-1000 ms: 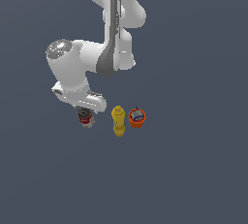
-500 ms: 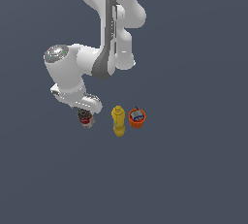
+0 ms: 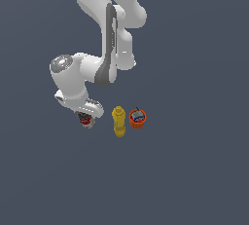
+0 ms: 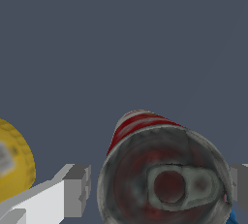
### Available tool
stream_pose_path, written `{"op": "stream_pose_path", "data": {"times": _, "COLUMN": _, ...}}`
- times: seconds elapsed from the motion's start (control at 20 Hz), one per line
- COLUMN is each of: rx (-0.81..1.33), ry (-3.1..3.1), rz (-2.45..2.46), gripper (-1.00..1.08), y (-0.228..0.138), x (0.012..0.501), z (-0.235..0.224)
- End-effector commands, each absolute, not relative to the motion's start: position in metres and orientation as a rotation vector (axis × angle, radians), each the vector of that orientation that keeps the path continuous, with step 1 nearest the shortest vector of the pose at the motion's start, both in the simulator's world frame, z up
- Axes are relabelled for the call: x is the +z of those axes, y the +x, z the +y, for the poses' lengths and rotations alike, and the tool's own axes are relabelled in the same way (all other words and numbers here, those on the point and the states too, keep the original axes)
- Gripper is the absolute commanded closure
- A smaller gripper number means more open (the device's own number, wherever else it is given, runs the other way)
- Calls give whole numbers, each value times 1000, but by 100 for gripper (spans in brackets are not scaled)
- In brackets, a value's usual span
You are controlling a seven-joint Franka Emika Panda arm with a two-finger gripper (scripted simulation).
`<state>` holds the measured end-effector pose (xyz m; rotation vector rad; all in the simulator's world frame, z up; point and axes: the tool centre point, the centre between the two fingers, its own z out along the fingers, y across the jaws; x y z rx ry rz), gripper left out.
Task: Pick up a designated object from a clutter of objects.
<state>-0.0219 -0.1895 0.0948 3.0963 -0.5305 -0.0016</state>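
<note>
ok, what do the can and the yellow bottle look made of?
Can: looks like metal. The grey top has a dull sheen and a pull-tab shape, and the side carries a red-and-white printed label. Bottle: probably plastic, a uniform matte yellow with no glint, but the render is too coarse to be sure. Both are simulator textures, so this is a read of looks only.

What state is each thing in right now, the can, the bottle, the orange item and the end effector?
Red-and-white can: upright, between the end effector's fingers.
End effector: straddling the can, one finger on each side; contact unclear.
Yellow bottle: standing upright on the surface, untouched.
Orange round object: resting beside the bottle, untouched.
</note>
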Motion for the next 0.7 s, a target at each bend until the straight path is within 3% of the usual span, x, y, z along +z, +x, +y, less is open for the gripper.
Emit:
{"op": "stream_pose_path", "data": {"times": 0.0, "rx": -1, "ry": 3096, "rz": -531, "gripper": -92, "y": -22, "x": 85, "z": -190}}
{"op": "stream_pose_path", "data": {"times": 0.25, "rx": -1, "ry": 3096, "rz": -531, "gripper": -92, "y": -21, "x": 77, "z": -190}}
{"op": "stream_pose_path", "data": {"times": 0.3, "rx": -1, "ry": 3096, "rz": -531, "gripper": 108, "y": -21, "x": 77, "z": -190}}
{"op": "stream_pose_path", "data": {"times": 0.65, "rx": -1, "ry": 3096, "rz": -531, "gripper": 108, "y": -21, "x": 77, "z": -190}}
